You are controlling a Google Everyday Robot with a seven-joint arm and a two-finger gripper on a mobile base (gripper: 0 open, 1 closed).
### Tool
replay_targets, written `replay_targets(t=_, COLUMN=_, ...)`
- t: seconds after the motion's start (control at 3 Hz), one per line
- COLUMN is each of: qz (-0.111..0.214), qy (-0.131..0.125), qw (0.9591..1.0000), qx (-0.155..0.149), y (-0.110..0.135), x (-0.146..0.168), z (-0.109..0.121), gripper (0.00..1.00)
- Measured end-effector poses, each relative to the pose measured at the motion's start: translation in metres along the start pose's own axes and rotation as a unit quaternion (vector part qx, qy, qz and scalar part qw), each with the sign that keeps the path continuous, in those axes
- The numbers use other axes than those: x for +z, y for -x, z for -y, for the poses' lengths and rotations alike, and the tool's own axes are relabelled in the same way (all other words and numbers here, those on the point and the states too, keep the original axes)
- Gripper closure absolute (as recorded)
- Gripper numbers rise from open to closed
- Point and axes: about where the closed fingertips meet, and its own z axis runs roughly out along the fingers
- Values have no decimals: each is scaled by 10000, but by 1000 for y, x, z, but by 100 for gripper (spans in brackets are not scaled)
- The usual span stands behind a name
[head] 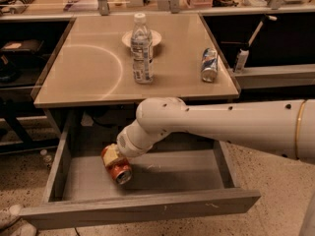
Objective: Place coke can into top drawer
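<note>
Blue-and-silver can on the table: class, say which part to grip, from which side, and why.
Grip the blue-and-silver can around its round wall at mid-length, coming from above: it lies on its side near the right edge, well apart from the water bottle. The tool is down in the top drawer, holding the coke can.
</note>
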Motion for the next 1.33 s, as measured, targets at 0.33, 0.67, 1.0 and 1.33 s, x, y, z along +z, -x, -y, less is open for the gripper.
replay_targets(t=0.33, qz=-141, qy=-34, qw=9999, qx=37, y=-9, x=9, z=11, gripper=100)
replay_targets(t=0.67, qz=-141, qy=-34, qw=9999, qx=37, y=-9, x=9, z=11, gripper=81)
replay_targets(t=1.0, qz=-141, qy=-34, qw=9999, qx=37, y=-9, x=9, z=11, gripper=58)
replay_targets(t=1.33, qz=-142, qy=-34, qw=9999, qx=36, y=-9, x=9, z=11, gripper=35)
